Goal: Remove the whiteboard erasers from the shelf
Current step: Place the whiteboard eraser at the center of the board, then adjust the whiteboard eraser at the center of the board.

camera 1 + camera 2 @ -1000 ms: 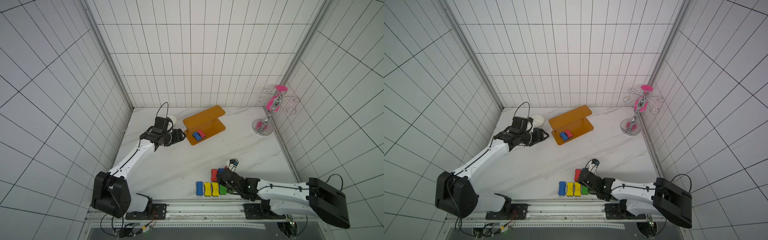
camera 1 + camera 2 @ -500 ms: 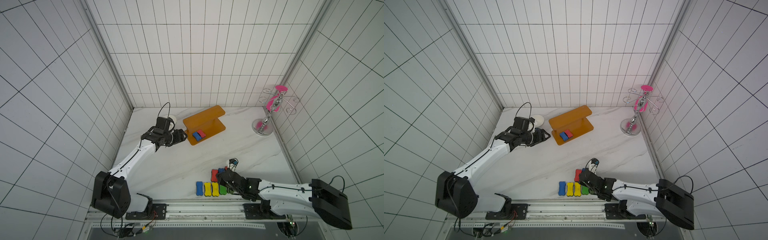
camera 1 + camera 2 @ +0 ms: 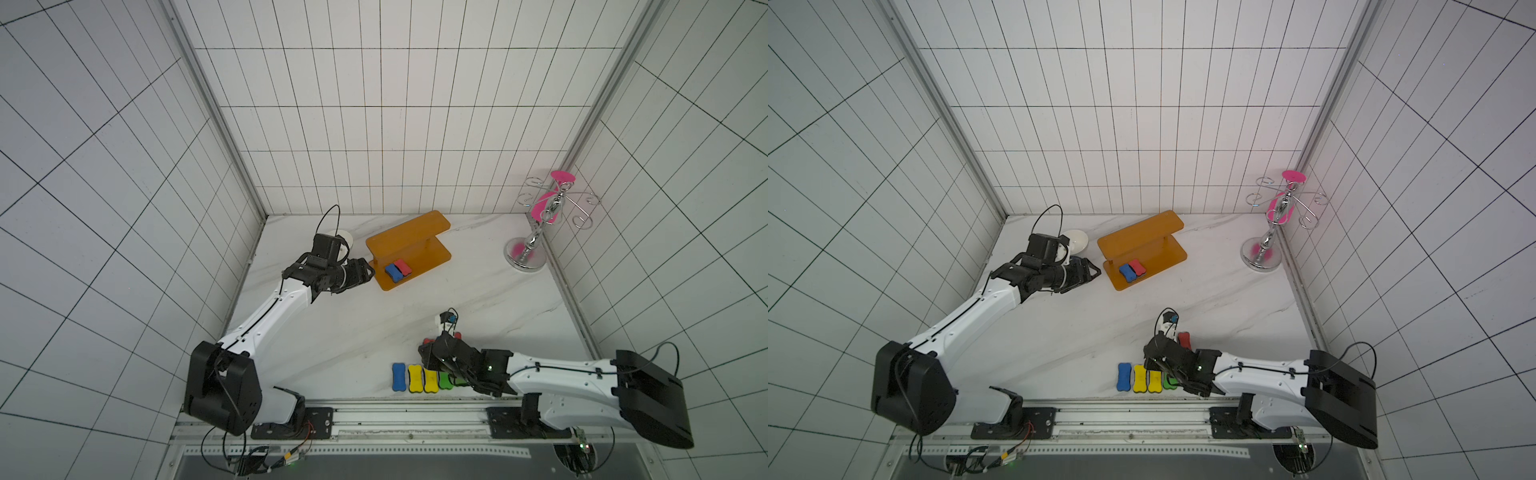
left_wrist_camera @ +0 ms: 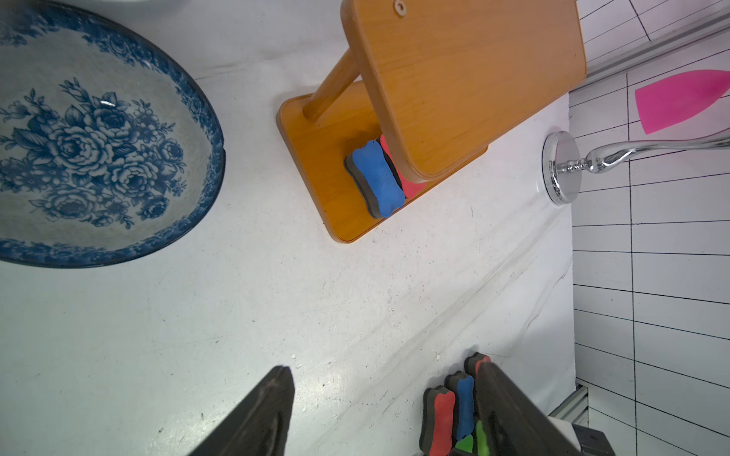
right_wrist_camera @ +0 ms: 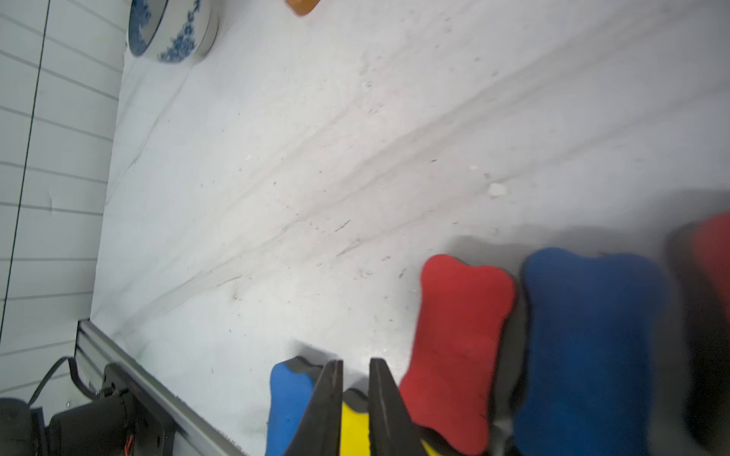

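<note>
- A blue eraser (image 3: pixel 392 272) and a red eraser (image 3: pixel 402 267) are lying side by side, touching, on the lower board of the shelf (image 3: pixel 409 232). In the left wrist view the red one is sitting partly under the upper board.
- The shelf is standing toward the back of the table (image 3: pixel 332 332), turned at an angle to the back wall.
- The other whiteboard erasers are lying on the table near its front edge. A row is running flank to flank: a front blue eraser (image 3: pixel 398 377), two yellow erasers (image 3: pixel 414 378), then a green eraser (image 3: pixel 444 380) half hidden under the arm.
- Just behind that row, the right wrist view is showing a loose red eraser (image 5: pixel 458 347) touching a loose blue eraser (image 5: pixel 588 347), with another, blurred red one beyond.
- The right gripper (image 5: pixel 355 379) is hanging low over the yellow pair, its jaws standing only a narrow slit apart and clamping nothing. I cannot tell whether the tips are touching the foam.
- The left gripper (image 4: pixel 383 367) is hovering just beside the shelf's lower board, its jaws spread wide and empty, pointing toward the blue eraser.
- A blue-and-white bowl (image 4: pixel 98 138) is sitting behind the left gripper, near the shelf but apart from it.
- A chrome stand (image 3: pixel 525 257) carrying pink pieces is standing in the back right corner, well apart.
</note>
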Tool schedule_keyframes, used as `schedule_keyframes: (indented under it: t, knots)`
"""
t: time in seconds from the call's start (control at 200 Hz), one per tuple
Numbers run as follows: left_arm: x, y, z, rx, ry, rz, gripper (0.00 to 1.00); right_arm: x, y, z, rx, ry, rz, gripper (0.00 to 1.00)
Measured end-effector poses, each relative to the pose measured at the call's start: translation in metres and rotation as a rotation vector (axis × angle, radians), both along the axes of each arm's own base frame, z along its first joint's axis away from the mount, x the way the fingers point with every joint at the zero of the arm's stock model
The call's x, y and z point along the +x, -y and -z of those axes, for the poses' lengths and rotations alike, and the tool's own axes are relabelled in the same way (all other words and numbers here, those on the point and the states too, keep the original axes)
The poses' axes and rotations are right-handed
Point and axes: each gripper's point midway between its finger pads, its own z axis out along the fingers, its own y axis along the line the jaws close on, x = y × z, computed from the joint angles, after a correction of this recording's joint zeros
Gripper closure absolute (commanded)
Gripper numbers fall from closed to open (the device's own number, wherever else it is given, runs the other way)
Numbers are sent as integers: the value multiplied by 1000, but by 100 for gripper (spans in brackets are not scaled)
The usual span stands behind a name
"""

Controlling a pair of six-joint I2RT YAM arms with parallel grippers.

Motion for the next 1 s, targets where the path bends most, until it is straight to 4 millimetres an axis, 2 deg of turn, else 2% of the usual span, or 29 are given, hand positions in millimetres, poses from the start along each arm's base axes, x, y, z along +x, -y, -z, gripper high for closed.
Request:
schedule_keyframes:
  t: [0.075, 0.175, 0.3, 0.525, 0.999]
  knots:
    - [1, -1, 1, 1, -2, -3, 24, 0, -15, -1, -18, -2, -37, 83]
    - [1, -2, 1, 1, -2, -5, 24, -2, -21, 5, -47, -18, -65, 83]
    - [1, -2, 1, 2, -2, -6, 24, -6, -16, 16, -85, -51, -78, 83]
    - [2, -2, 2, 3, -6, -7, 24, -10, -10, 22, -112, -83, -85, 83]
    - [2, -2, 3, 3, -7, -7, 24, -10, -6, 25, -121, -104, -71, 84]
